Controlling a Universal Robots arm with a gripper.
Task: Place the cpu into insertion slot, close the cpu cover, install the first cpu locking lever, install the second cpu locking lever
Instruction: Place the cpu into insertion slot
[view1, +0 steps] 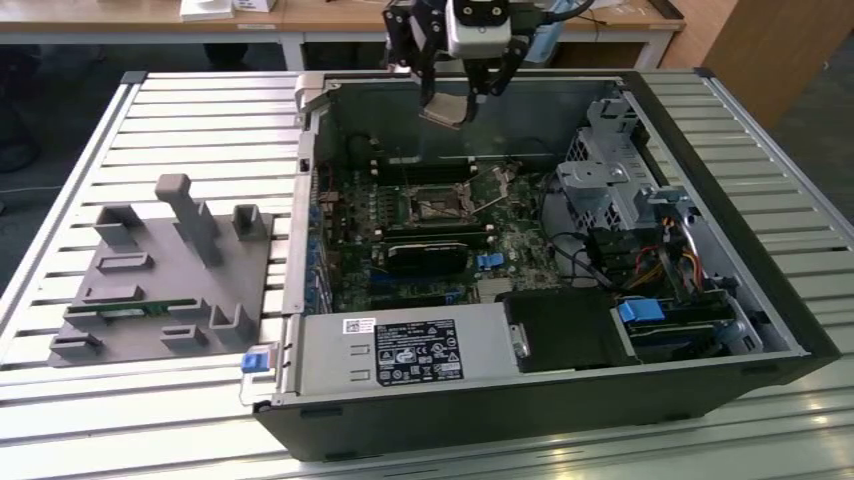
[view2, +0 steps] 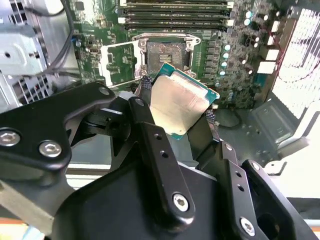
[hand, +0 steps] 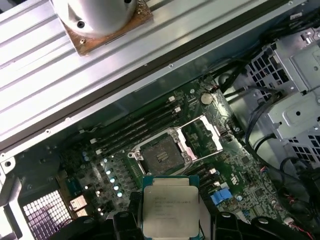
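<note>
We found the end effector (view2: 177, 101) pinching the cpu (view2: 183, 98) by two opposite edges, tilted, above the open computer case (view1: 534, 420). Beyond it the insertion slot (view2: 167, 52) sat uncovered in the green motherboard (view2: 240, 75), the cpu cover (view2: 119, 62) swung open beside it.

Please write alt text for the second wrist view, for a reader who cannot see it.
The end effector holds the cpu above the green board. Behind it the slot lies empty, its cover swung open beside it.
</note>
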